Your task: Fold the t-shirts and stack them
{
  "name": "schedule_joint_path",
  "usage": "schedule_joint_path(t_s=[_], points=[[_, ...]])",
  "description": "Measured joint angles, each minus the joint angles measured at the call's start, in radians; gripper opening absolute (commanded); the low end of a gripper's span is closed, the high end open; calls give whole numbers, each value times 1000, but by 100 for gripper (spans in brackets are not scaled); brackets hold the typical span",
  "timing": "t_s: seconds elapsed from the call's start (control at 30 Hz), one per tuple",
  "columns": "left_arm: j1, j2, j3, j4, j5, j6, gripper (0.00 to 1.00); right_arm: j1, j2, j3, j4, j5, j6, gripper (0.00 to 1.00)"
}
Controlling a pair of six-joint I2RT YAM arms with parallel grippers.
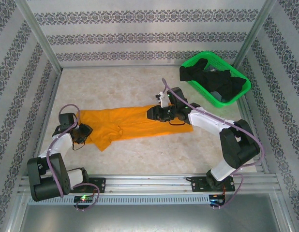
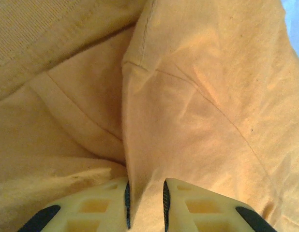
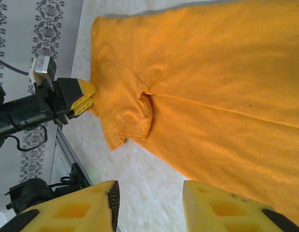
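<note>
Left gripper (image 2: pixel 145 205), bottom of left wrist frame, part open at a ridge of orange shirt (image 2: pixel 202 111), likely to pull a fold; right wrist: right gripper (image 3: pixel 149 208) spread empty at bottom edge beside the shirt's edge, probably next grab; top: shirt flat mid-frame, black shirts (image 1: pixel 212 79) in basket (image 1: pixel 211 100) upper right.

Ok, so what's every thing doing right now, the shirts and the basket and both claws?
orange t-shirt: lying on the table, one sleeve rumpled.
black t-shirts: crumpled in the basket, some hanging over the rim.
green basket: upright, holding the black t-shirts.
left gripper: part open at a fold of the orange t-shirt.
right gripper: open, holding nothing.
</note>
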Motion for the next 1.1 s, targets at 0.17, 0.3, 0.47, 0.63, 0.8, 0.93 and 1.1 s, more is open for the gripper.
schedule_joint_path(t_s=[0.17, 0.3, 0.47, 0.63, 0.8, 0.93, 1.1], points=[[-13, -19, -25, -2, 0, -18, 17, 0, 1, 2, 0, 0, 0, 41], [-14, -20, -37, -7, -2, -26, 0, 0, 1, 2, 0, 0, 0, 40], [-14, -42, -34, -17, -4, -39, 0, 0, 1, 2, 8, 0, 1, 40], [-15, -66, 7, -56, -20, -58, 0, 0, 1, 2, 8, 0, 1, 40], [-15, -66, 76, -84, -27, -84, 0, 0, 1, 2, 8, 0, 1, 40], [-15, -34, 135, -103, -31, -97, 0, 0, 1, 2, 8, 0, 2, 40], [-15, 57, 211, -120, -35, -97, 0, 0, 1, 2, 8, 0, 2, 40]])
